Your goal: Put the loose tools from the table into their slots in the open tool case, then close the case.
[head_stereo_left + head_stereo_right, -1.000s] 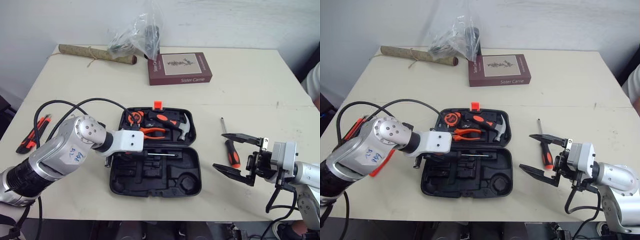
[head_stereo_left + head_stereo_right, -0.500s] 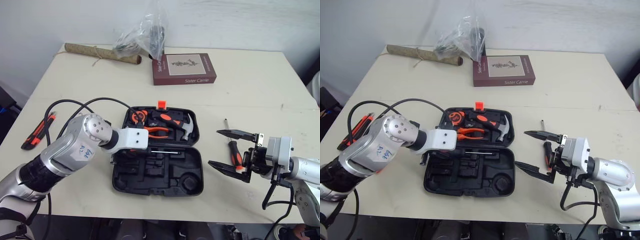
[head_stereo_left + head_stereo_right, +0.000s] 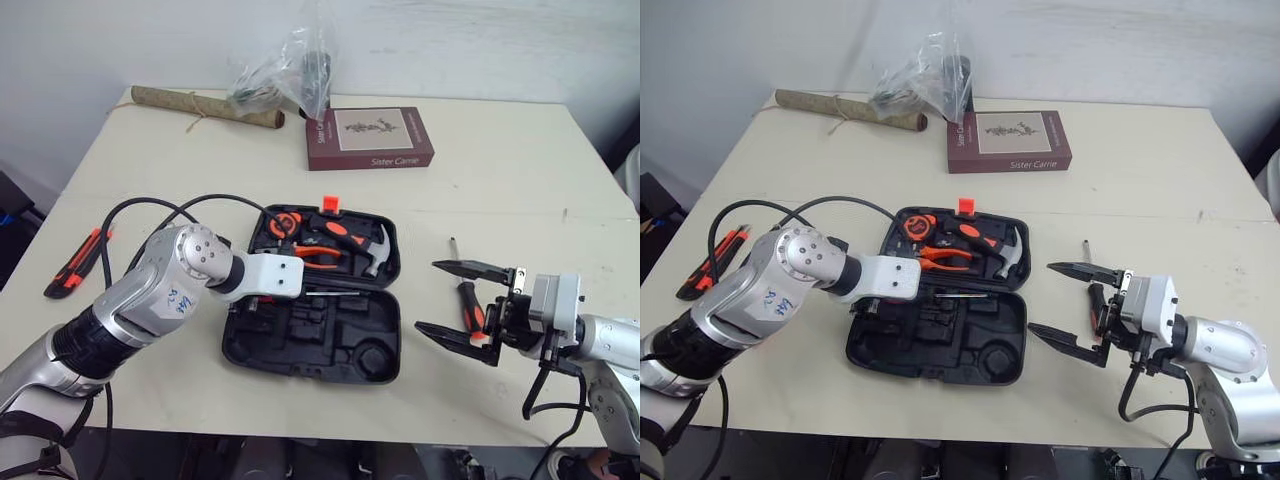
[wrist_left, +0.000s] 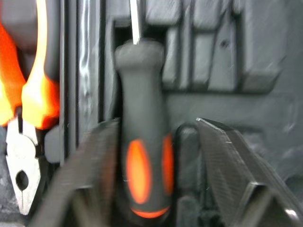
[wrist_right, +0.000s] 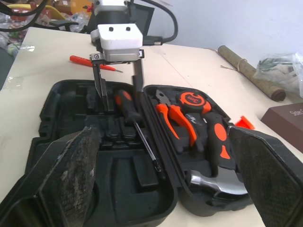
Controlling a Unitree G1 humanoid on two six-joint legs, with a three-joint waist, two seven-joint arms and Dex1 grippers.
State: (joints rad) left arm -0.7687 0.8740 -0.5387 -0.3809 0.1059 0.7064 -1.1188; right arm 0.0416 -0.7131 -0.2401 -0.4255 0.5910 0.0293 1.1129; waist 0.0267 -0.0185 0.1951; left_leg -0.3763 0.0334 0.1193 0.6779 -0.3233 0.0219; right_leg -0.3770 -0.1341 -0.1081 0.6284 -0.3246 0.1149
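The black tool case [image 3: 375, 365] lies open at the table's middle, holding orange pliers [image 3: 318, 255], a tape measure [image 3: 285, 222] and a hammer [image 3: 375, 258]. A black-and-orange screwdriver [image 4: 142, 156] lies in the near half by the hinge. My left gripper [image 4: 156, 123] is low over it, open, its fingers [image 5: 103, 92] on either side of the handle. A second screwdriver [image 3: 466, 303] lies on the table right of the case. My right gripper [image 3: 427, 296] stands open well above it. An orange utility knife [image 3: 70, 275] lies at the far left.
At the back of the table are a maroon book [image 3: 370, 137], a crumpled plastic bag [image 3: 285, 70] and a rolled tan tube [image 3: 200, 105]. A black cable [image 3: 190, 203] loops over my left arm. The table's front edge [image 3: 300, 425] is just in front of the case.
The head view has shifted. The case has turned slightly with my left gripper in it. The right gripper stays open above the loose screwdriver.
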